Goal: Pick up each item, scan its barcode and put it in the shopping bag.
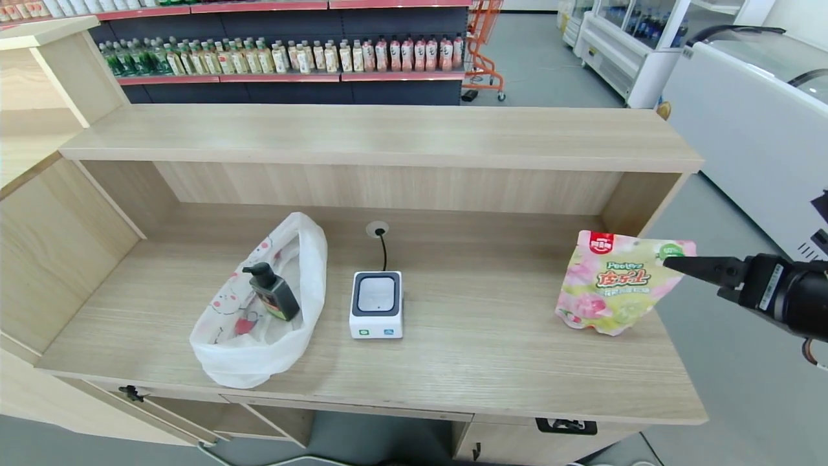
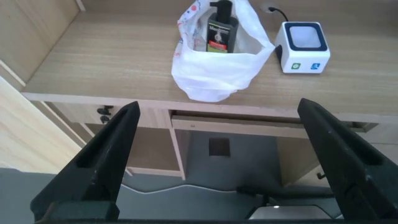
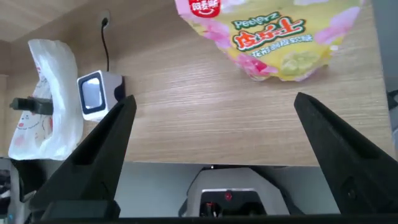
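A pink and green snack pouch (image 1: pixel 614 285) stands upright at the right end of the wooden counter (image 1: pixel 491 362). My right gripper (image 1: pixel 676 264) hovers by the pouch's upper right corner. Seen from the right wrist, that gripper (image 3: pixel 216 101) is open, and the pouch (image 3: pixel 273 37) lies beyond its fingers, not between them. A white shopping bag (image 1: pixel 259 323) lies open on the left with a dark pump bottle (image 1: pixel 273 292) inside. The white barcode scanner (image 1: pixel 376 304) sits mid-counter. My left gripper (image 2: pixel 219 107) is open and holds nothing, raised in front of the counter edge, facing the bag (image 2: pixel 217 68).
A raised wooden ledge (image 1: pixel 388 136) and side walls box in the counter at the back and left. The scanner's black cable (image 1: pixel 383 249) runs to a hole behind it. Bare counter lies between the scanner and the pouch. A white freezer (image 1: pixel 757 116) stands to the right.
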Motion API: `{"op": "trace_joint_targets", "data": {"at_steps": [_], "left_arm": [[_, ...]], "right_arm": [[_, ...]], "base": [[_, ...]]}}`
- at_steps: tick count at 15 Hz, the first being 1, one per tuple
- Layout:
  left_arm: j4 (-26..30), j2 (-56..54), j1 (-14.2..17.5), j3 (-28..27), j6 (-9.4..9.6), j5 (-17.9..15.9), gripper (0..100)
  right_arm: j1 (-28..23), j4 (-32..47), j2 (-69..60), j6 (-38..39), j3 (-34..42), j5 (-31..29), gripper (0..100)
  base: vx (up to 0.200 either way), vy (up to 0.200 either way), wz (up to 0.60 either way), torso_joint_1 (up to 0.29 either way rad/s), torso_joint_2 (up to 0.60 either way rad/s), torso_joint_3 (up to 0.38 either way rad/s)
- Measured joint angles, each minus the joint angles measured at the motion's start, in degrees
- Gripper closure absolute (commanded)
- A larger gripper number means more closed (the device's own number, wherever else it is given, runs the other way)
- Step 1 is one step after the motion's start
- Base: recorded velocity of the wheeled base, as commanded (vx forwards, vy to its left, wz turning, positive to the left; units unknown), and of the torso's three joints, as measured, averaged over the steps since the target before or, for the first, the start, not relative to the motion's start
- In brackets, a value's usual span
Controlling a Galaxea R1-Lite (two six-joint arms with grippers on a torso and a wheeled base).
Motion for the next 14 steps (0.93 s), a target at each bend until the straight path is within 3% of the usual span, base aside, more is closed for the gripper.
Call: {"op": "trace_joint_targets", "data": {"at_steps": [4, 9, 14], "left_arm": [[0.0, 0.0, 0.0, 0.0, 0.00, 0.0, 0], [0.0, 0.0, 0.0, 0.0, -0.02, 0.0, 0], [0.0, 0.0, -0.1, 0.0, 0.00, 0.0, 0]], "right_arm": [[-1.3, 2.7, 4.5, 7.4, -8.5, -2.2, 0], [-0.4, 14.7, 9.9, 22.2, -21.9, -3.8, 0], [-1.7, 17.1, 11.8, 27.8, -23.1, -7.6, 0]], "base": [[0.000, 0.000, 0.00, 0.000, 0.00, 0.000], [0.000, 0.000, 0.00, 0.000, 0.00, 0.000], [0.000, 0.000, 0.00, 0.000, 0.00, 0.000]]}}
